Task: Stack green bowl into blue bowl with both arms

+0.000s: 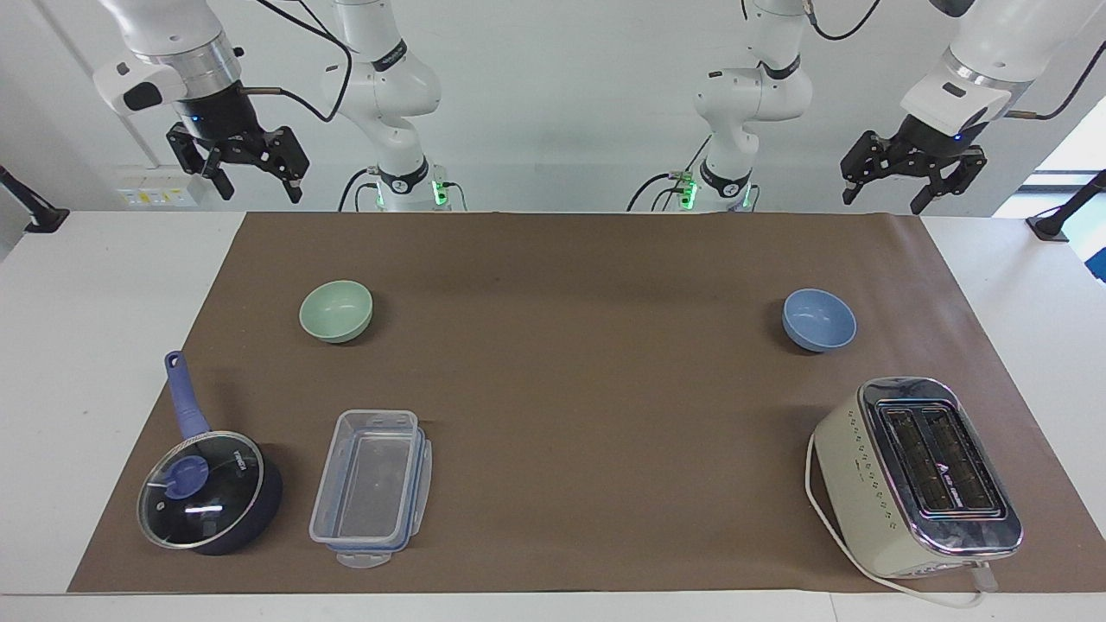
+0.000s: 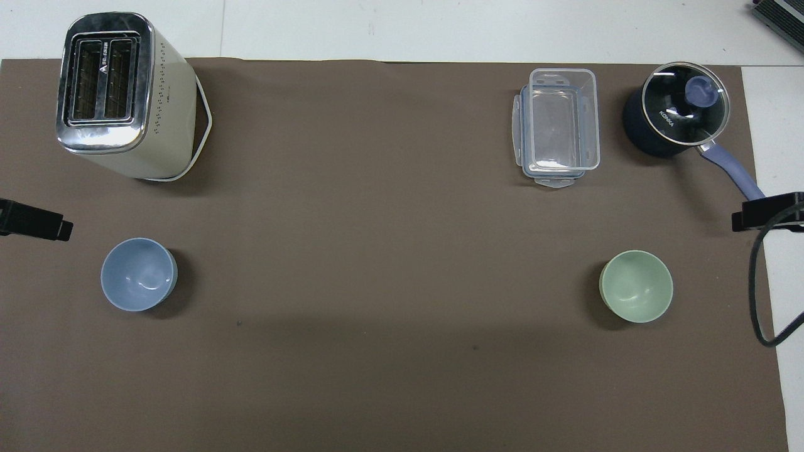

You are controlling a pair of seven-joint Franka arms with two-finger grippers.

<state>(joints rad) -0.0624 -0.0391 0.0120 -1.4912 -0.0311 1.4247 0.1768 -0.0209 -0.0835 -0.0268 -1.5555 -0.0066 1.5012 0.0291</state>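
Brown mat (image 1: 553, 389): green bowl (image 1: 336, 311) far below right gripper (image 1: 252, 180), fingers apart.

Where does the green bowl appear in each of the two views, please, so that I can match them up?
Facing view: the green bowl sits in the upper left part of the picture, on the brown mat.
Overhead view: the green bowl sits at the right, a little below mid-height.
Shared landmark: the saucepan stands farther from the robots than the bowl, at the right arm's end of the table.
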